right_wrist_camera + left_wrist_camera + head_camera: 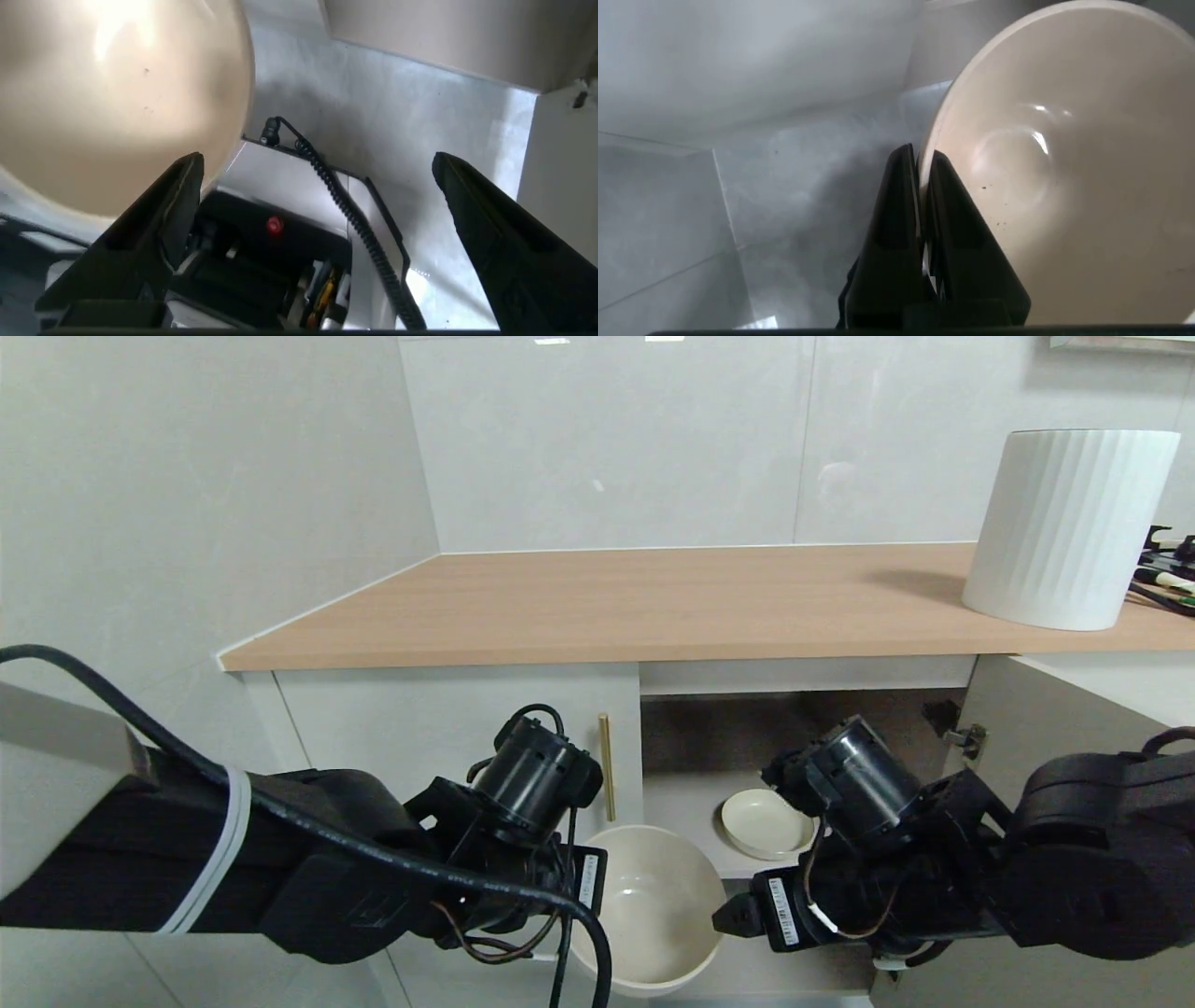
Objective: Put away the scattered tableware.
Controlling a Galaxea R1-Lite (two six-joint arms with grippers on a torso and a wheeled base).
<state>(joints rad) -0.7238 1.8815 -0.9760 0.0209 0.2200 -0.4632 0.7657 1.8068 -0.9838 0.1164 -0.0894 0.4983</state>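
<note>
Left gripper [922, 163]: held low before the open cabinet [681, 798], fingers pinched on rim of cream bowl [653, 905]. Right gripper [318, 168]: fingers spread, just beside bowl's opposite side. Small plate [764, 821]: on cabinet shelf, behind bowl.

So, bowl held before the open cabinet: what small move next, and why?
Probably close the right gripper on the bowl's other side, so the left gripper can let go. The left gripper is shut on the bowl's rim, and the right gripper is open, holding nothing.
</note>
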